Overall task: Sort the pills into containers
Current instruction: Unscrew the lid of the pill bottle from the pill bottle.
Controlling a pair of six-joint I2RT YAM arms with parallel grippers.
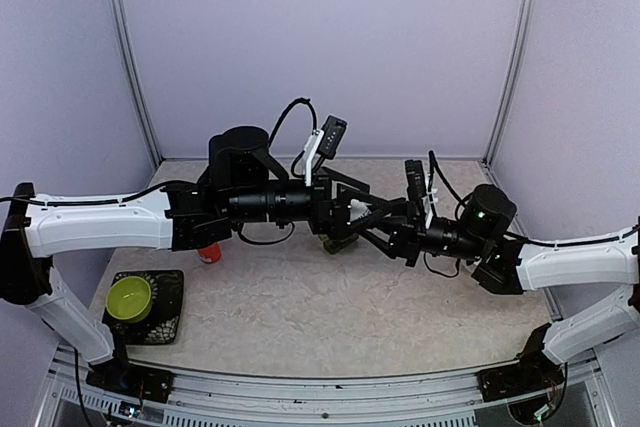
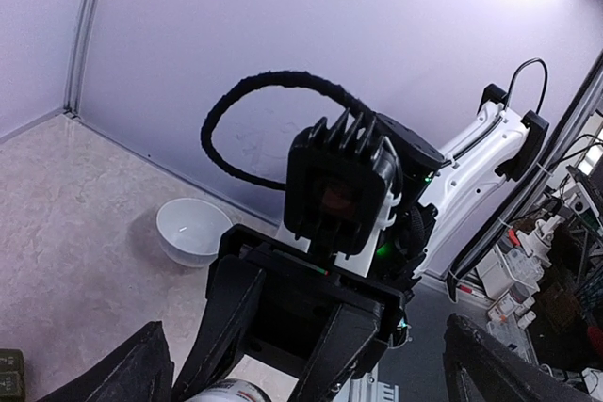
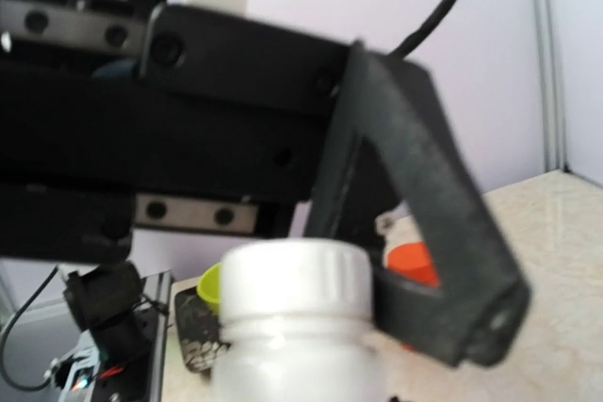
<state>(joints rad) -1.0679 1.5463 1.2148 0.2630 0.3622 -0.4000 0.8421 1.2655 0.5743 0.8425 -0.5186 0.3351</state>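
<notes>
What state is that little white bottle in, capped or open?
Capped: the right wrist view shows a white cap seated squarely on top of the white bottle.

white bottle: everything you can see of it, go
The white bottle is a small cylinder, glossy white plastic by its look, with a faintly ribbed white cap still on. It stands upright in the right wrist view, held off the table by the right gripper, which is shut on its body. A finger of the open left gripper sits right beside the cap; contact is unclear.
</notes>
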